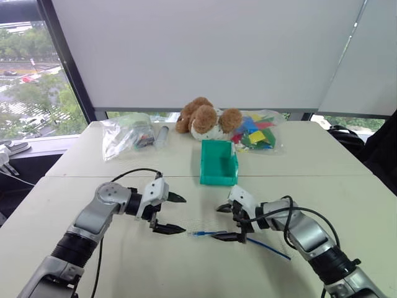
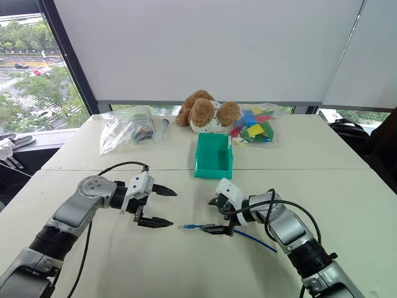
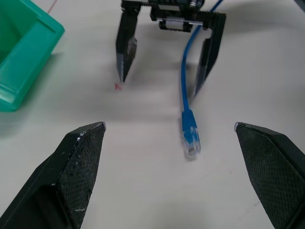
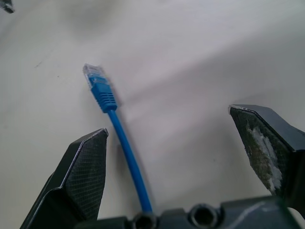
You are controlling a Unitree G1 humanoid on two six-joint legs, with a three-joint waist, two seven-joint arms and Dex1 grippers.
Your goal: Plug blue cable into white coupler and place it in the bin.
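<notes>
Early in the job, at the pick-up of the cable [image 1: 245,239], with nothing plugged and nothing held. Lying loose on the worktop [image 1: 347,186], its clear plug end [image 3: 191,148] pointing toward the left tool [image 1: 169,214] and the cord running back under the right tool [image 1: 231,223]. Both tools spread wide and empty; right one straddling the cord just behind the plug, one finger [image 4: 81,176] close beside it, the other well off to the far side. Left tool hanging near, facing the plug across a short bare gap. Bin [image 1: 218,162] standing beyond, between the two arms, open top toward the camera. Coupler not made out anywhere on the worktop, so cannot tell where it sits. Next, probably: lower the right tool and shut it on the cord close behind the plug, square enough to keep the plug end free and pointing outward for the later mating; then find the coupler for the left tool.
</notes>
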